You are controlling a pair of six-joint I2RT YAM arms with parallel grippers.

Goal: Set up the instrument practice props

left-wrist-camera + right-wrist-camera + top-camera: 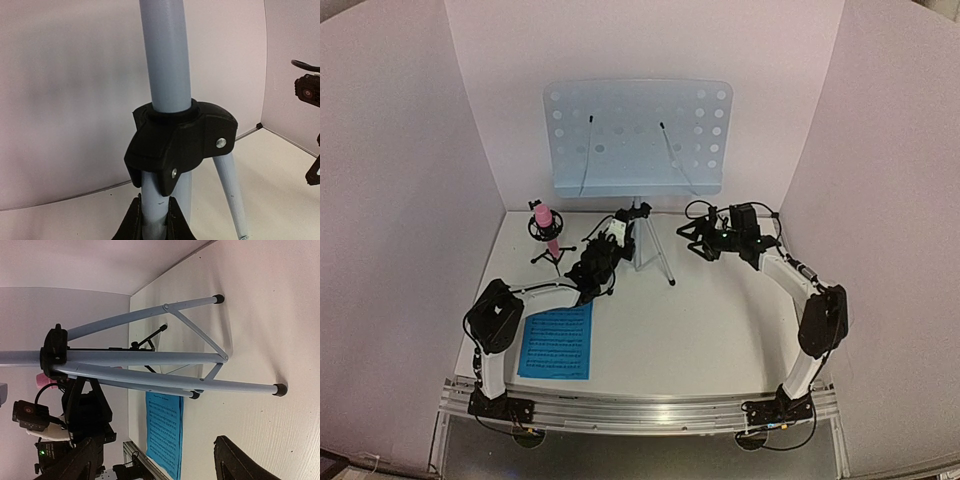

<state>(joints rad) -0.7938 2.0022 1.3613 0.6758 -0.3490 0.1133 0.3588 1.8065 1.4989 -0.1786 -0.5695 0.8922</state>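
Left end effector (pixel 154 222) pinches the tripod (pixel 165 55) on its pole, just under the black collar (pixel 180 140).
Right end effector (pixel 156 442) is spread at 3 o'clock of the tripod and does not touch it. Upright at 12 o'clock of the white desk (pixel 720 330), the tripod carries the pale perforated music stand plate (pixel 638 135). One blue sheet (pixel 556 341) lies flat at 7 o'clock, and a pink microphone (pixel 546 222) stands at 9 o'clock of the tripod.

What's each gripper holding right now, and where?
Left gripper clamps the tripod on a tube just below its black collar; right gripper is open, holding nothing.
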